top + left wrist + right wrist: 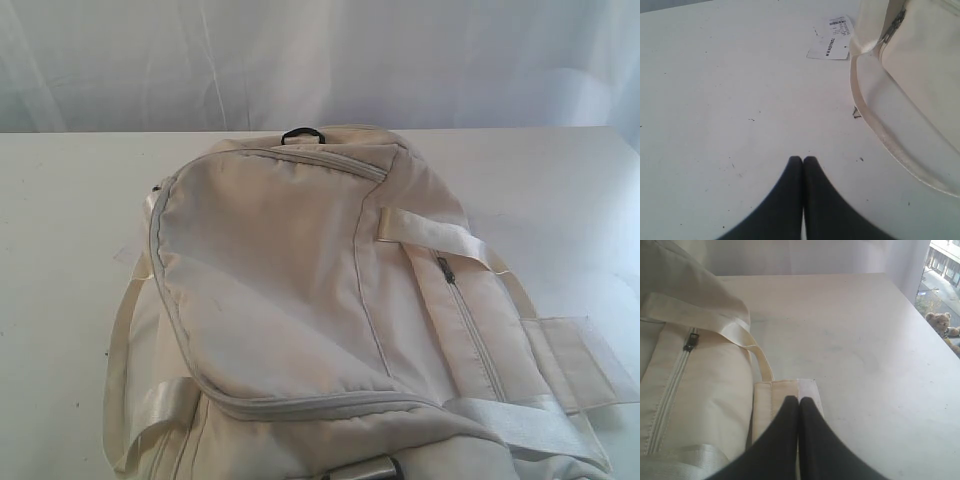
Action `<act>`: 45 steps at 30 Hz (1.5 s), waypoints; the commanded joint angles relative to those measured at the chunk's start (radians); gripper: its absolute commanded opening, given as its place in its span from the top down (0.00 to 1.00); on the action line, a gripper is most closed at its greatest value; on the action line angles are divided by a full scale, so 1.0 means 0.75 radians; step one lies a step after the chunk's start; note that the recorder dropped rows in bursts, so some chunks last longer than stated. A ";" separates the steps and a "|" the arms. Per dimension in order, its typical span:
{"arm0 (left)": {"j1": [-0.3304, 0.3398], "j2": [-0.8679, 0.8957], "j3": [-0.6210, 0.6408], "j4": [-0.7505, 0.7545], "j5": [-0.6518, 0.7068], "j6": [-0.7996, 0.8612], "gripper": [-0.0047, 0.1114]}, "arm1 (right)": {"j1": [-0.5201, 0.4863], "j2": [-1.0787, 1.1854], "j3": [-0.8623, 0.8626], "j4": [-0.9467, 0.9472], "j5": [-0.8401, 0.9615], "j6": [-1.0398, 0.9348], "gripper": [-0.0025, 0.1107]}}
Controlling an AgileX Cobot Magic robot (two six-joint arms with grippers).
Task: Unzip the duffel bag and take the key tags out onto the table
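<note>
**Claws pinched shut, bag zipped**

Left claw (803, 160) and right claw (799, 400) are both pinched shut and empty, one at each side of the duffel bag (280, 270). It lies flat mid-desk (60, 250), zipped. Key tags aren't visible. I expect soft, slumping cloth, so I'd pinch the small zipper pull (892, 27) and brace a strap (440, 235).

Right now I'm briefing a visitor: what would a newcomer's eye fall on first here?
The large cream fabric duffel bag, zipped shut, fills the middle of the broad white table. A white printed paper label lies beside the bag's strap, and a small brown teddy bear sits beyond the table's edge.
</note>
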 commanded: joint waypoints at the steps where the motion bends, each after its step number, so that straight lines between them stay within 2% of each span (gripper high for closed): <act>1: -0.005 -0.005 0.006 0.001 -0.001 0.015 0.96 | 0.006 -0.006 0.007 0.003 -0.020 0.001 0.98; 6: -0.005 -0.005 0.006 0.001 -0.022 0.014 0.96 | 0.006 -0.006 0.007 0.003 -0.037 0.001 0.98; 9: -0.005 -0.005 0.006 0.001 -0.105 0.014 0.96 | 0.006 -0.006 0.007 0.003 -0.071 0.001 0.98; 24: -0.005 -0.005 0.006 0.001 -0.872 0.014 0.96 | 0.006 -0.006 0.007 0.003 -0.301 0.001 0.98; 27: -0.005 -0.005 0.006 0.001 -0.936 0.014 0.96 | 0.006 -0.006 0.007 0.003 -0.377 0.001 0.98; 32: -0.005 -0.005 0.006 0.001 -0.936 0.011 0.96 | 0.006 -0.006 0.007 0.003 -0.561 0.001 0.98; 34: -0.005 -0.005 0.006 0.001 -0.936 -0.076 0.96 | 0.006 -0.006 0.007 0.003 -0.613 0.001 0.98; 38: -0.005 -0.005 0.006 0.001 -1.013 -0.437 0.96 | 0.006 -0.006 0.007 0.003 -0.629 0.001 0.98; 42: -0.005 -0.005 0.006 0.001 -1.216 -0.727 0.96 | 0.006 -0.006 0.007 0.003 -0.632 0.001 0.98; 45: -0.005 -0.005 0.006 0.001 -1.427 -0.758 0.96 | 0.006 -0.006 0.007 0.003 -0.632 0.005 0.98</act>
